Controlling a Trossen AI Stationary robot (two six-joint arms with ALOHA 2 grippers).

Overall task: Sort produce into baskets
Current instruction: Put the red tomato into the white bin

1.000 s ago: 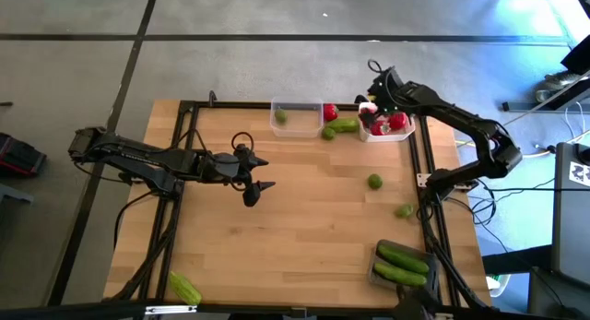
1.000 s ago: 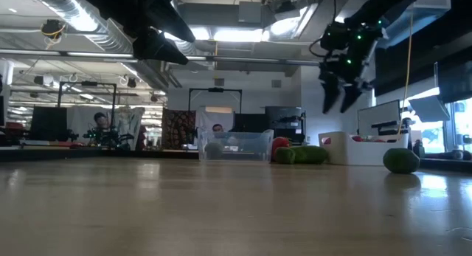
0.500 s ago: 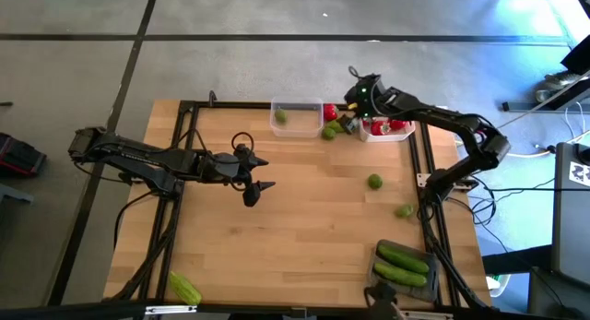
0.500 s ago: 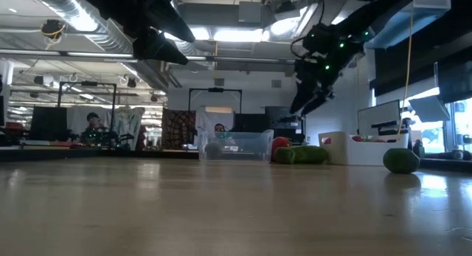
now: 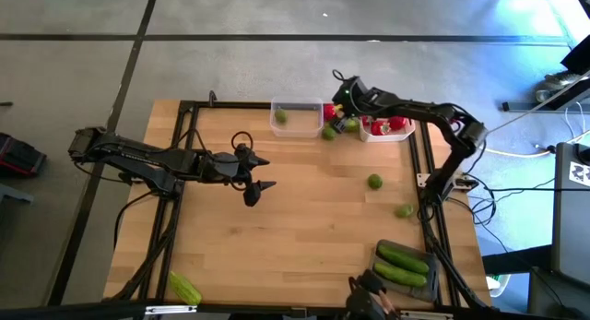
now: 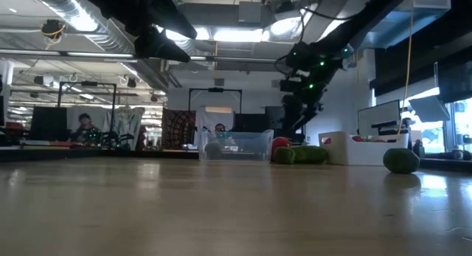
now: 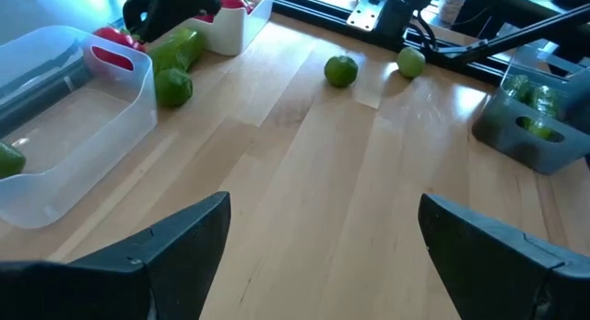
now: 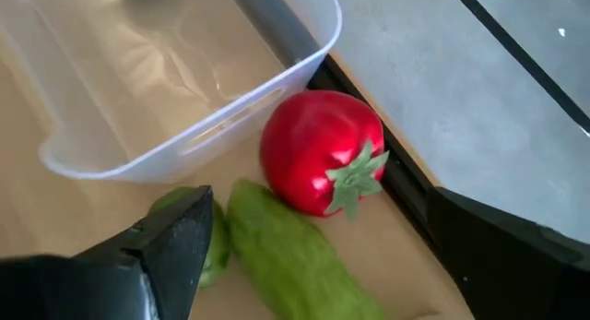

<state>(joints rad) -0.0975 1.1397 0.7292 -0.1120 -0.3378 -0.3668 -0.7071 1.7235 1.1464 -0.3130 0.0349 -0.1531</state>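
- Looked like a robotics lab or open-plan workshop, not a home.
- Exposed ceiling ducts [image 6: 88,27] and strip lights [image 6: 243,35] ran overhead.
- A grey concrete floor [image 5: 277,16] surrounded the wooden surface [image 5: 304,219], which sat inside black frame rails [image 5: 184,172].
- A person [image 6: 82,127] sat at far desks among monitors [image 6: 48,123].

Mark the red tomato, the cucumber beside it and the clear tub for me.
red tomato [image 8: 318,149]: right wrist view, middle of its skin.
cucumber [image 8: 290,255]: right wrist view, middle of its body.
clear tub [image 8: 198,126]: right wrist view, its near wall.
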